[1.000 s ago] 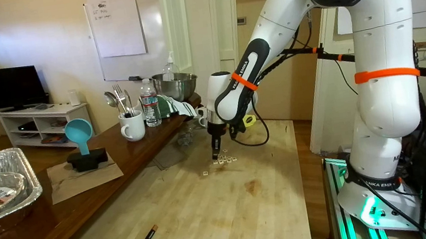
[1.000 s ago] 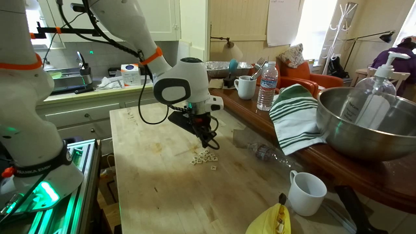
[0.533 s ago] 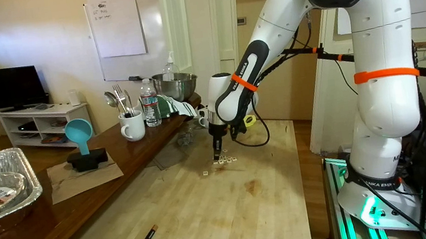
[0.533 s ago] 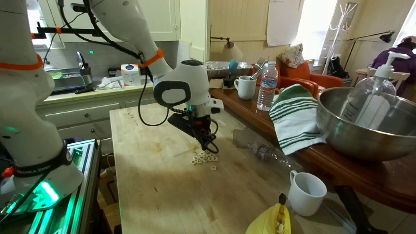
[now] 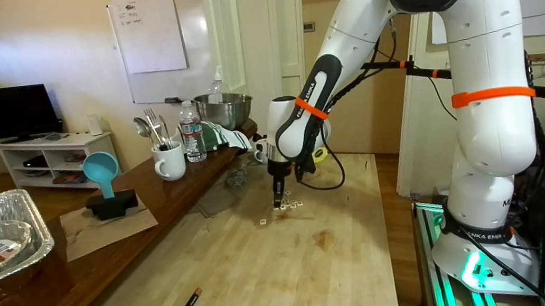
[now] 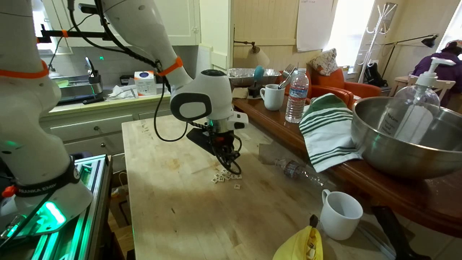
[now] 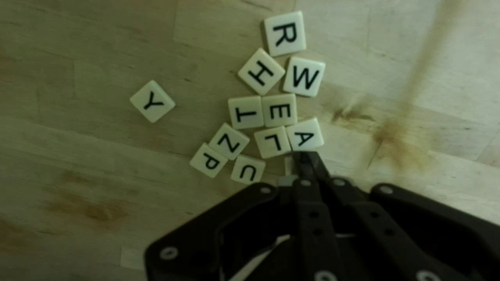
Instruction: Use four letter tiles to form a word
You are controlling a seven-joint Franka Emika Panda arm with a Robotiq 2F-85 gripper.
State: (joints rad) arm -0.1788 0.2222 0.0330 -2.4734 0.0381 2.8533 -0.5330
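Observation:
Cream letter tiles lie face up on the wooden table in the wrist view. R (image 7: 286, 33), H (image 7: 261, 72) and W (image 7: 304, 77) are at the top. T (image 7: 245, 112) and E (image 7: 279, 110) touch side by side, with L (image 7: 272, 142) and A (image 7: 305, 135) below. Z or N (image 7: 229, 141), P (image 7: 208, 160) and U (image 7: 248, 170) lie left; Y (image 7: 152, 101) lies apart. Another tile (image 7: 288, 166) is mostly hidden behind my fingers. My gripper (image 7: 307, 155) is shut, pointing down, its tips at A's lower edge; contact is unclear. The cluster shows in both exterior views (image 5: 291, 204) (image 6: 221, 177).
A battery (image 5: 193, 299) lies on the table. A yellow pouch (image 6: 299, 245), white mug (image 6: 341, 215) and black-handled utensil (image 6: 395, 231) are at one end. A crumpled bottle (image 6: 294, 168) lies by the raised brown counter (image 5: 162, 200).
My gripper has moved down, closer to the tile cluster, and covers part of it in an exterior view. The visible tiles have not moved.

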